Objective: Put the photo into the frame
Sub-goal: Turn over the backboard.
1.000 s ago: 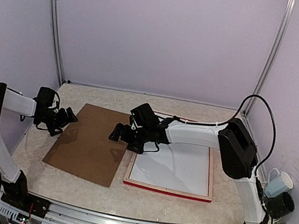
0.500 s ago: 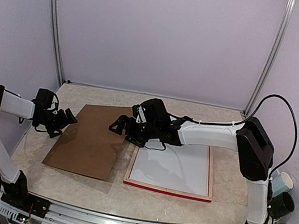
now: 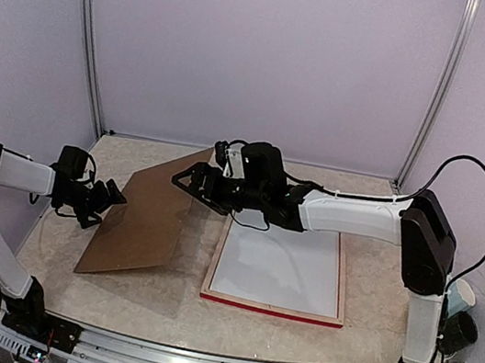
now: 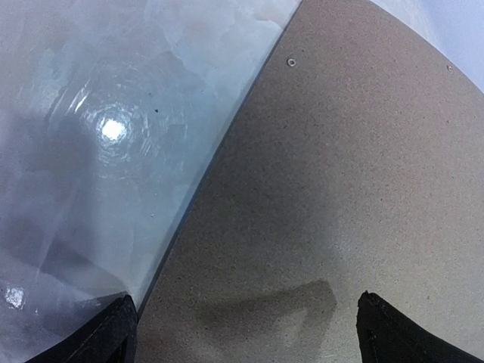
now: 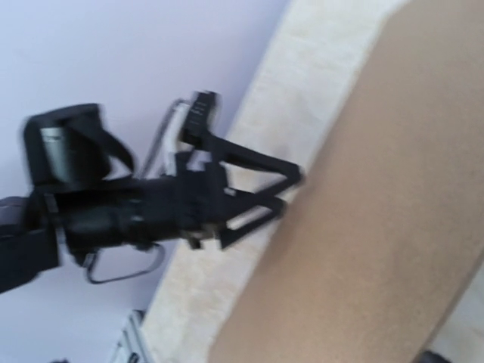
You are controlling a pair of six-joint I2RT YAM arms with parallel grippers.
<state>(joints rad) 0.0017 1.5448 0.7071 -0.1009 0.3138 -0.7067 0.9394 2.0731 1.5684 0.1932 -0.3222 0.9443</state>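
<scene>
Top external view: the flat brown backing board (image 3: 147, 222) is seen tilted, its right edge apparently propped on the right gripper (image 3: 194, 180), whose jaws are spread, not clamped. The left gripper (image 3: 112, 199), likewise spread wide, is set at the board's low left edge. The large thin frame (image 3: 272, 309), pale wood with a red near side, lies face down on the speckled table (image 3: 201, 319), just right of the board. The board is best pivoted slowly about its low edge, braced against slipping. Whether the white rectangle (image 3: 279, 267) inside the frame is the photo or a mat cannot be told. The right fingers are barely shown in their own wrist view.
</scene>
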